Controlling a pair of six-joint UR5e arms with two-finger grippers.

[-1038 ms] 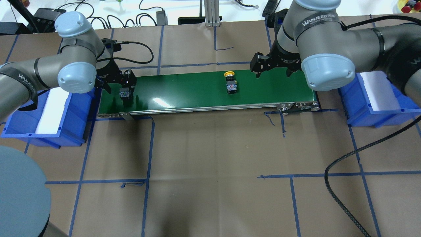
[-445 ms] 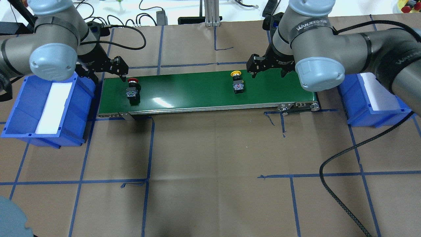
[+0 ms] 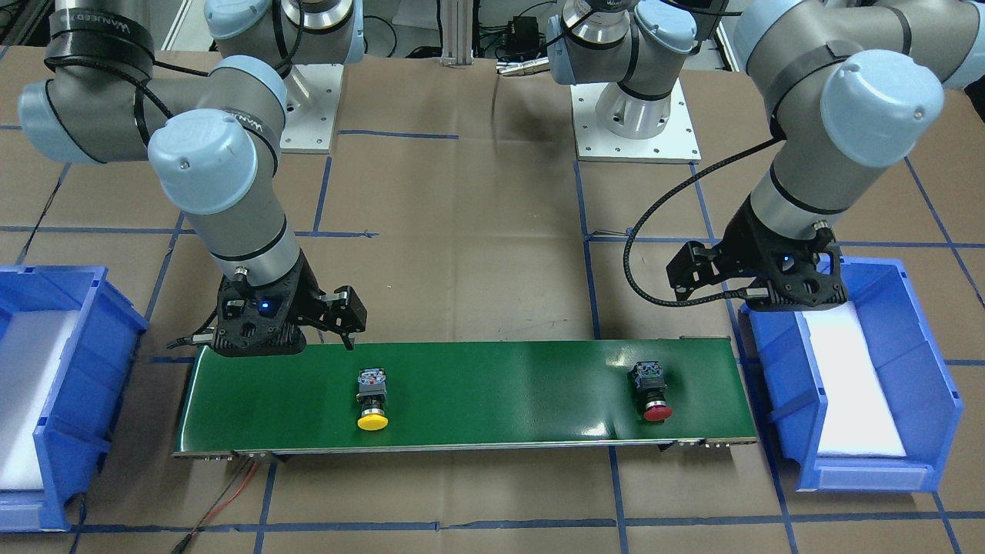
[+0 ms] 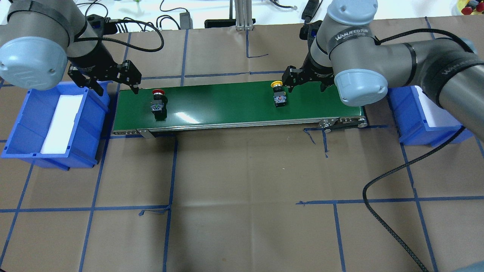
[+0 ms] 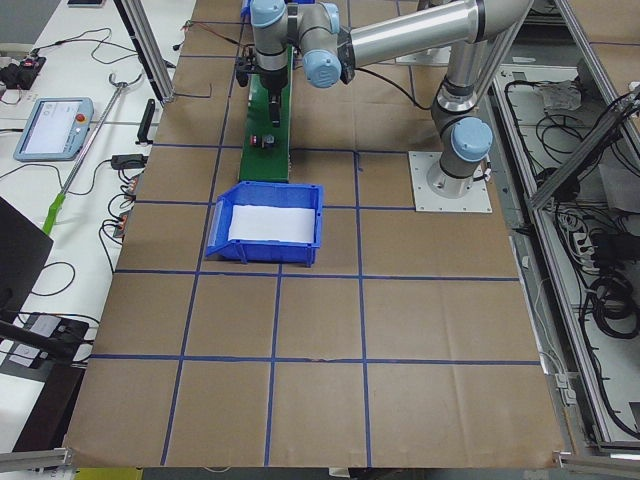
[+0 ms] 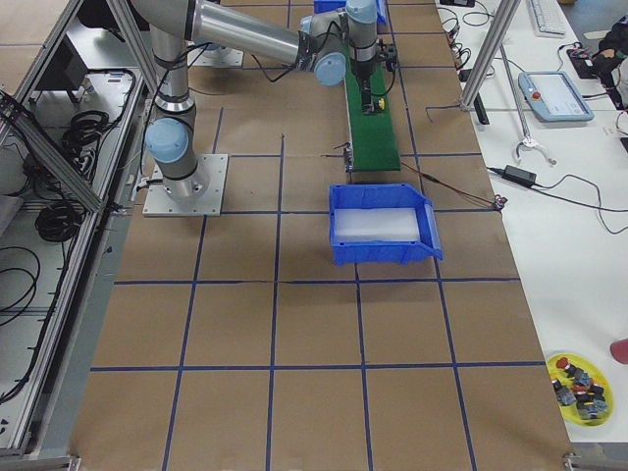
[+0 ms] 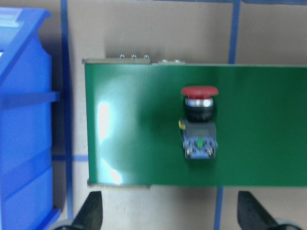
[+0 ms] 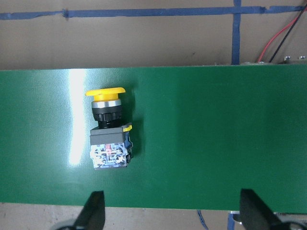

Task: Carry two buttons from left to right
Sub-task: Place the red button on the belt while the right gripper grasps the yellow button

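- Right now the red button (image 4: 158, 102) is lying on its side near the left end of the belt (image 4: 227, 104), with its cap pointing at the far edge.
- The yellow button (image 4: 279, 95) is lying the same way, right of the belt's middle, with its cap pointing at the far edge. A long stretch of green belt is separating the two.
- The left gripper (image 4: 117, 87) is hanging raised over the belt's left end, its fingers spread wide and gripping nothing. It is not touching the red button.
- The right gripper (image 4: 308, 85) is hovering just beside the yellow button, toward the right end, with its jaws likewise gaping and nothing between them.
- The right arm (image 4: 416, 60) is overhanging the belt's right end in the overhead view.
- A black cable (image 4: 363, 194) is looping from that arm over the table (image 4: 242, 211) on the robot's side of the belt.
- The left bin (image 4: 22, 124) is sitting against the belt's left end, and the right bin (image 4: 410, 130) just past its right end. Each is carrying a white foam pad (image 4: 60, 124).
- Blue tape (image 4: 172, 170) is crossing the brown table, which is spreading wide on the robot's side of the belt.
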